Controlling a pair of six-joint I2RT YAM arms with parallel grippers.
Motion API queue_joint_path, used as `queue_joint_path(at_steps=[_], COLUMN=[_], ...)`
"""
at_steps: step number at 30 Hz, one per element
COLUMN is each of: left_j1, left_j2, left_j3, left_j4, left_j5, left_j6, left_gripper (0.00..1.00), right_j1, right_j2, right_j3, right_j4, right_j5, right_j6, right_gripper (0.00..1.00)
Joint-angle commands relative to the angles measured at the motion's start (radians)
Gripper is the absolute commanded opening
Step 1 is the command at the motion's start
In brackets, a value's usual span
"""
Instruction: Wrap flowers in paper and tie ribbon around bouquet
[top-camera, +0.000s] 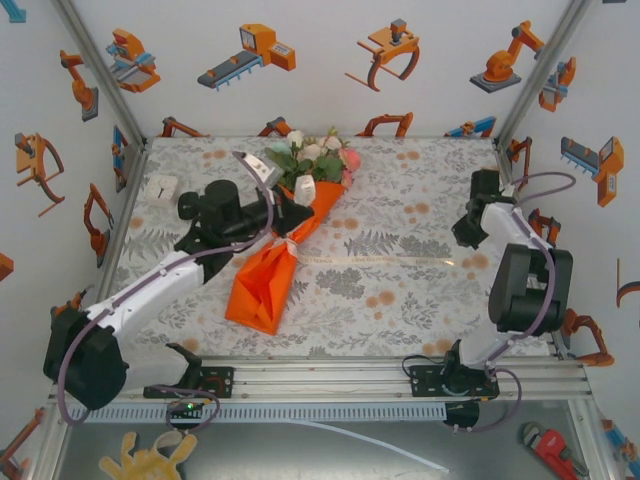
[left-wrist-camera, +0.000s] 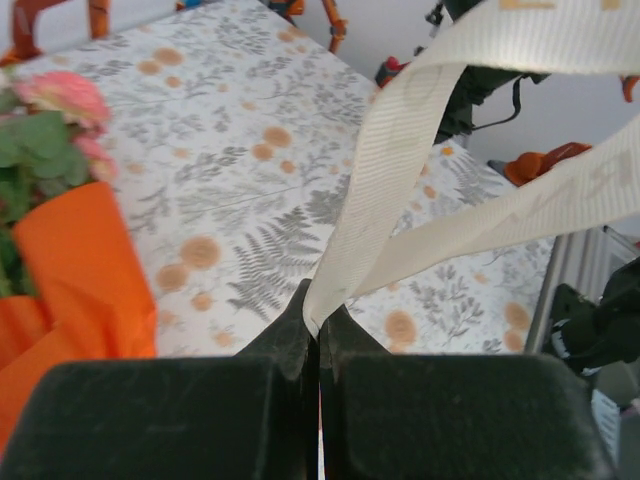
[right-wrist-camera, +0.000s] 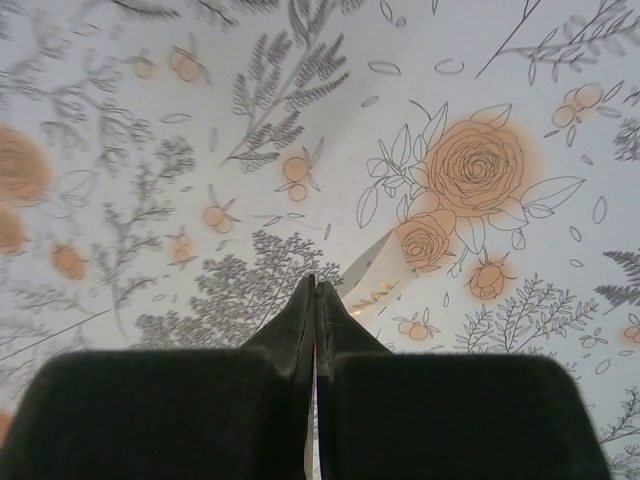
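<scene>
Left pincer (left-wrist-camera: 318, 318): closed, pinching the ribbon (left-wrist-camera: 395, 140);
Right pincer (right-wrist-camera: 315, 290): closed low over the tabletop (right-wrist-camera: 150, 120); ribbon end just beside its tips; grip unclear;
Bouquet (top-camera: 296, 232): lying on tabletop, blooms farthest

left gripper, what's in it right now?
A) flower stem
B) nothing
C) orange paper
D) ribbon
D: in the left wrist view the left gripper is shut on the cream ribbon, which rises from between its fingertips, while the orange paper sits off to the side, apart from it.
</scene>
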Motion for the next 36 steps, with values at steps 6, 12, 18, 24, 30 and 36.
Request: queue_joint_path(at_steps=[6,12,18,24,30,36], left_j1=[-0.159,-0.150,-0.127,-0.124,-0.120,-0.110], left_j2=[0.164,0.098,0.040,0.006,-0.023,-0.029], left_j3=[0.187,0.154,0.074,0.026,-0.017,-0.021], left_j4=[0.107,-0.090,-0.122,-0.111,-0.068,-0.073], left_j5=[-0.158,-0.308,-0.323,-0.329,-0.301,-0.296], left_j6=[-0.025,0.154,0.180,0.164,0.153,0.154], left_gripper=[0.00,0.00,0.00,0.00,0.00,0.00], right_j1=[0.008,0.046,0.015,-0.128,-0.209,-0.265], right_j2=[-0.219,-0.415,-0.238,-0.086,0.086,0.234], right_j3=[-0.069,-0.211,-0.065,-0.069,0.023,0.139], right_j4=[0.249,0.396,-0.118,-0.101,-0.090,-0.099], right_j5=[-0.403,-0.565,-0.020,0.003,0.036,0.034], right_j6=[-0.074,-0.138,-0.148,-0.077,-0.136,-0.177], right_gripper=[0.00,0.50,0.43,0.60,0.74,0.73])
